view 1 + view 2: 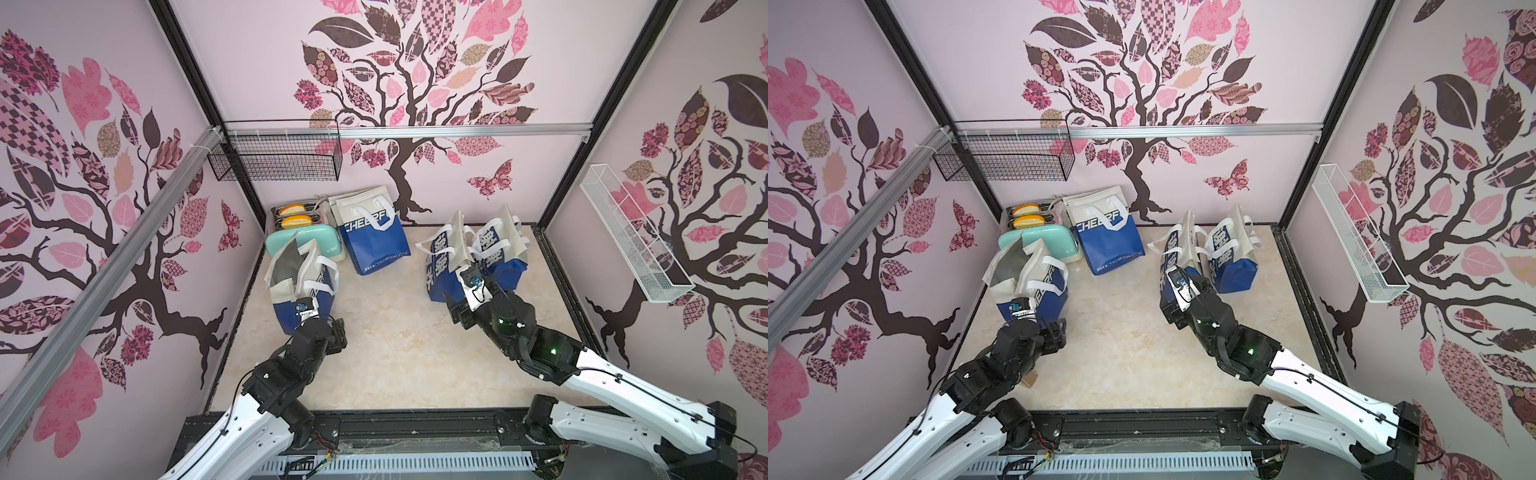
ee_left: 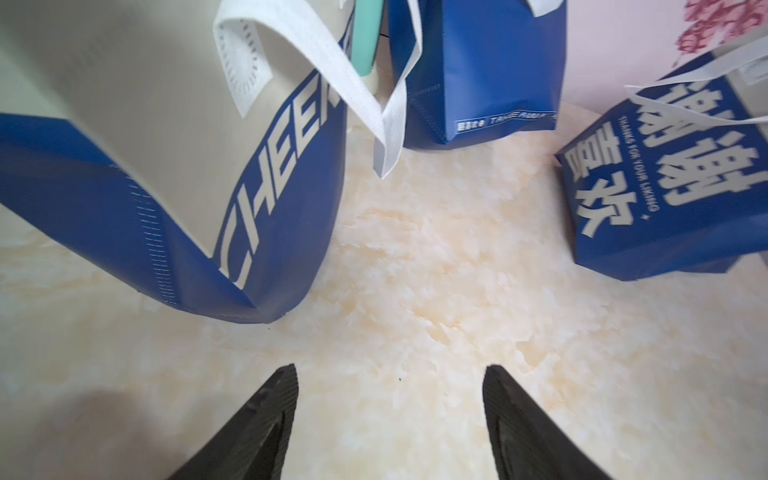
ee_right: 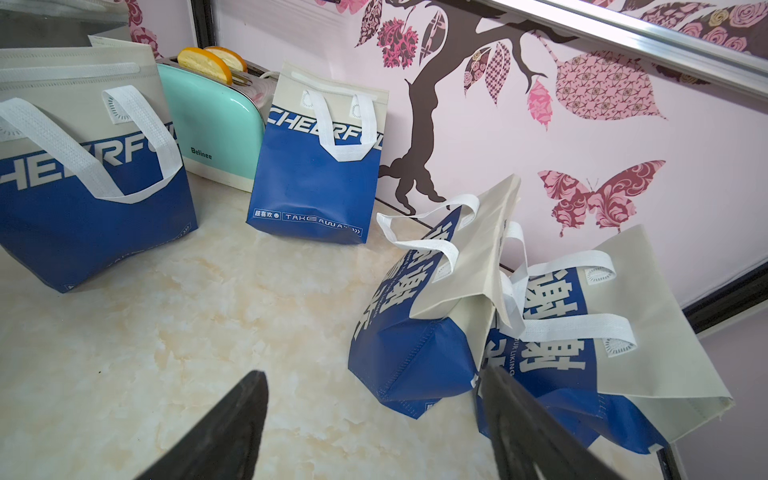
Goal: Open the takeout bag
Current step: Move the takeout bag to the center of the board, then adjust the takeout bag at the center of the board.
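Observation:
Several blue-and-cream takeout bags stand on the marble table (image 1: 395,345). The left bag (image 1: 291,270) (image 2: 124,145) gapes at its top, showing a dark inside, with its white handles hanging loose. My left gripper (image 2: 390,368) is open and empty over bare table just beside that bag's base. A shut bag (image 1: 374,245) (image 3: 316,178) stands at the back. Two more bags (image 3: 415,345) (image 3: 582,332) lean together on the right. My right gripper (image 3: 372,370) is open and empty right in front of them. In both top views the wrists partly hide the fingers.
A mint toaster (image 1: 324,241) holding bread slices sits in the back left corner behind the left bag. A black wire basket (image 1: 278,153) hangs on the back wall and a white one (image 1: 631,237) on the right wall. Walls close in three sides.

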`<state>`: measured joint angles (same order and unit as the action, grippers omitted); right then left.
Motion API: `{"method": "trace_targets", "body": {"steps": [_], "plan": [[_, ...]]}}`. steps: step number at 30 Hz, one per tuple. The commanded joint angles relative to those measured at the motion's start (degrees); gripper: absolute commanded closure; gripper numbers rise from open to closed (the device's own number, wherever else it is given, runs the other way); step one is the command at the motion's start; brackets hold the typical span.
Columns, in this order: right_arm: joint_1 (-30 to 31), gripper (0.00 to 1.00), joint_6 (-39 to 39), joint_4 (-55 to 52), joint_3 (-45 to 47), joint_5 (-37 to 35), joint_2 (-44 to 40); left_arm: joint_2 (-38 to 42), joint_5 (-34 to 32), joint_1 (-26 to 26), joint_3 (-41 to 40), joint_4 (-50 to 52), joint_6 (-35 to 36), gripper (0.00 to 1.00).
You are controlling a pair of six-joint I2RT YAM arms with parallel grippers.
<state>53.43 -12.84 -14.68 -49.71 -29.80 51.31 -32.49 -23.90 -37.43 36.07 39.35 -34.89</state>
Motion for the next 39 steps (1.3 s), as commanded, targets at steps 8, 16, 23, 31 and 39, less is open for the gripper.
{"method": "trace_targets", "body": {"steps": [8,16,23,31,39], "plan": [[0.0,0.16,0.7,0.4,-0.8,0.0,-1.9,-19.6,8.7,0.0,24.6,-2.9,10.0,0.25],[0.0,0.16,1.4,-0.4,-0.4,-1.1,-5.4,-45.9,14.0,11.0,44.9,-11.0,11.8,0.23],[0.0,0.16,1.6,-1.0,1.0,-2.1,-9.1,-63.5,20.3,19.4,56.7,-12.7,13.7,0.26],[0.0,0.16,2.3,-1.1,1.8,-1.2,-9.9,-74.7,19.3,23.7,66.2,-12.1,17.2,0.26],[0.0,0.16,2.8,-1.4,1.8,0.0,-9.6,-78.4,13.2,24.1,68.4,-14.0,18.1,0.24]]}}
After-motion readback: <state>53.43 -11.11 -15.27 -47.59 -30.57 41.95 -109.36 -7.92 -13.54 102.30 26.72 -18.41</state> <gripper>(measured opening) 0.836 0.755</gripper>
